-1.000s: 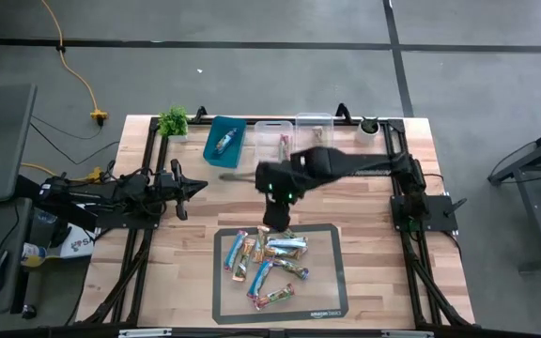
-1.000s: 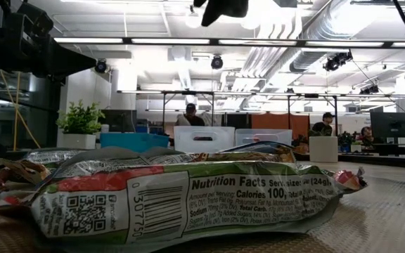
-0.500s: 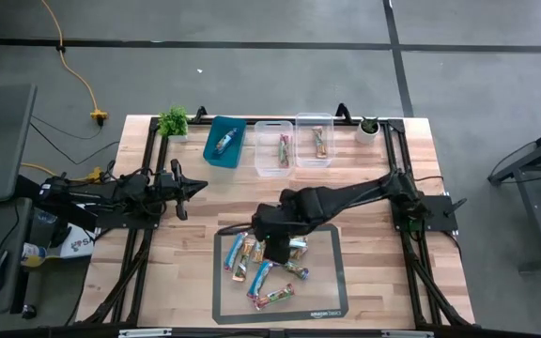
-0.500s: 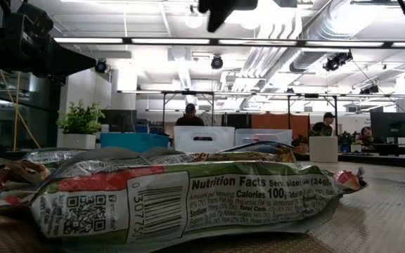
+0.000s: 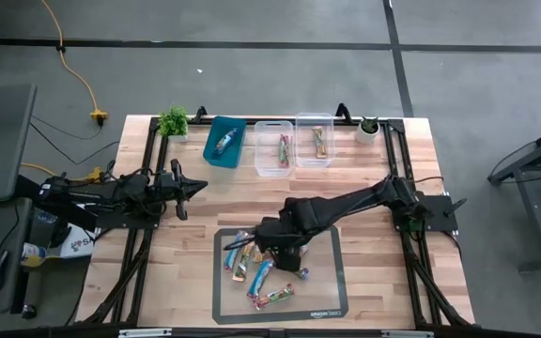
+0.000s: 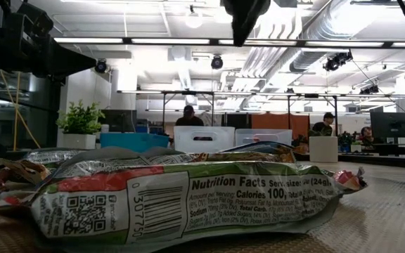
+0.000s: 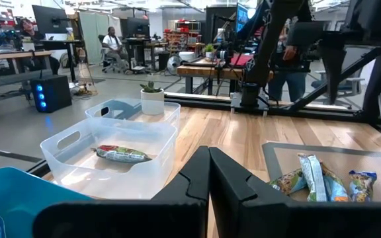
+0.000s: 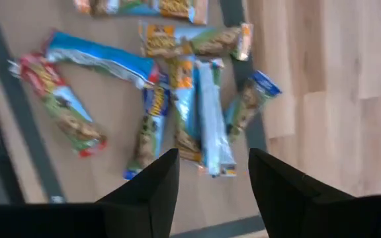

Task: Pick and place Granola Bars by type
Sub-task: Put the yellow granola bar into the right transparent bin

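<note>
Hovering over the Granola Bars point(image 5: 263, 268) heaped on the grey mat point(image 5: 325, 302), the right gripper point(image 5: 280, 246) has its fingers spread, a blue-wrapped bar point(image 8: 211, 129) lying directly beneath the gap. The left gripper point(image 5: 198, 187) waits near the table's left edge, fingers pressed together.

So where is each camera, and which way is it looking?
High view: above the table, looking straight down; both arms show, right hand over the granola bars on the mat.
Low view: at tabletop height, looking across the bars into the room; the right arm dips in from above.
Left wrist view: past the shut left hand toward the clear bins.
Right wrist view: down between open fingers at the bars.
All four views share the bars.
</note>
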